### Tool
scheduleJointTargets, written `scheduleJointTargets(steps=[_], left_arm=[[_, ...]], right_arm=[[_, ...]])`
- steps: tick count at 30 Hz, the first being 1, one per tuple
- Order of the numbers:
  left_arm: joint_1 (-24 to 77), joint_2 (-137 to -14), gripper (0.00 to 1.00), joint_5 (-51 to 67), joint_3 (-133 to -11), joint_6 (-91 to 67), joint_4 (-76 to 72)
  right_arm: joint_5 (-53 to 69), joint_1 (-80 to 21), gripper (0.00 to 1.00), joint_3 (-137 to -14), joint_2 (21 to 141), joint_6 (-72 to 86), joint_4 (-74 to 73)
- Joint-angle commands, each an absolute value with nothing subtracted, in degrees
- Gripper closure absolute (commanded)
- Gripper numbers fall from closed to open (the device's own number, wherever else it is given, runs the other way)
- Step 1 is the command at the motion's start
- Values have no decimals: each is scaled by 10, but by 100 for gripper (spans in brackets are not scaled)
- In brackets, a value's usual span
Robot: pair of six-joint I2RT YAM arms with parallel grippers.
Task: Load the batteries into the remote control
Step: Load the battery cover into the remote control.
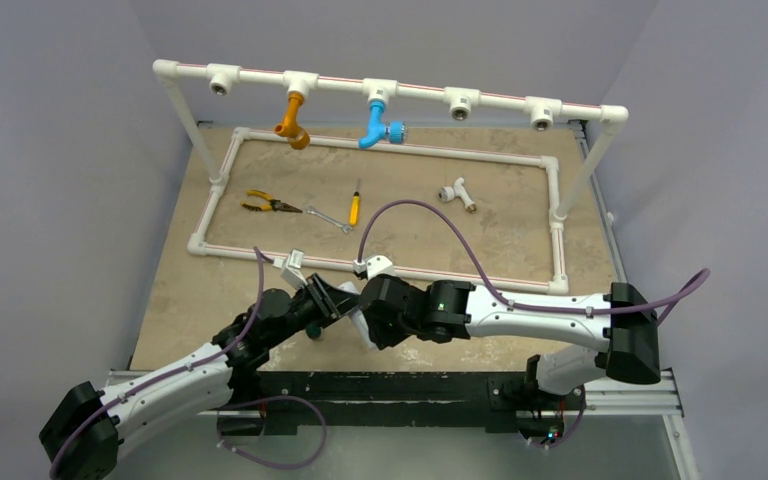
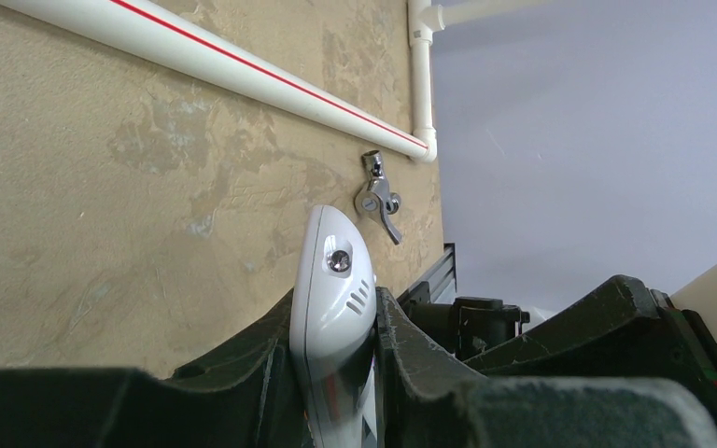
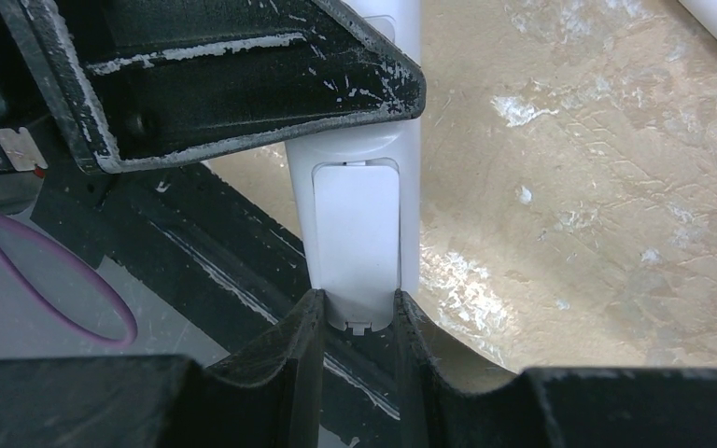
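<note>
The white remote control (image 2: 331, 280) stands on edge in my left gripper (image 2: 331, 327), which is shut on it; its rounded end with a small screw sticks out past the fingers. In the right wrist view the remote's (image 3: 411, 215) plain back faces the camera, with the flat white cover plate (image 3: 355, 233) slid a little past its end. My right gripper (image 3: 359, 322) is shut on that plate's sides, just below the left fingers (image 3: 243, 65). Seen from above, both grippers (image 1: 345, 300) (image 1: 368, 322) meet near the table's front edge. The batteries are out of view.
A white PVC pipe frame (image 1: 380, 268) fences the middle of the table, with orange (image 1: 295, 122) and blue (image 1: 380, 125) taps on its top rail. Inside lie pliers (image 1: 265, 205), a wrench (image 1: 330, 218), a yellow screwdriver (image 1: 355, 207) and a white tee fitting (image 1: 457, 192). A chrome fitting (image 2: 378, 196) lies nearby.
</note>
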State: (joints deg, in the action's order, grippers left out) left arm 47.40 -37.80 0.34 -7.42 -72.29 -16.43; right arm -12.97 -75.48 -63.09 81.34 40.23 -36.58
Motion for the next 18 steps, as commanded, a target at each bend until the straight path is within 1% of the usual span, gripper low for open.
scheduleJointTargets(steps=[1, 18], left_arm=[[476, -371, 100, 2, -92, -717, -197], [476, -364, 100, 4, -91, -718, -194]], right_arm=[[-148, -759, 79, -657, 815, 400, -349], [-143, -759, 74, -666, 831, 405, -333]])
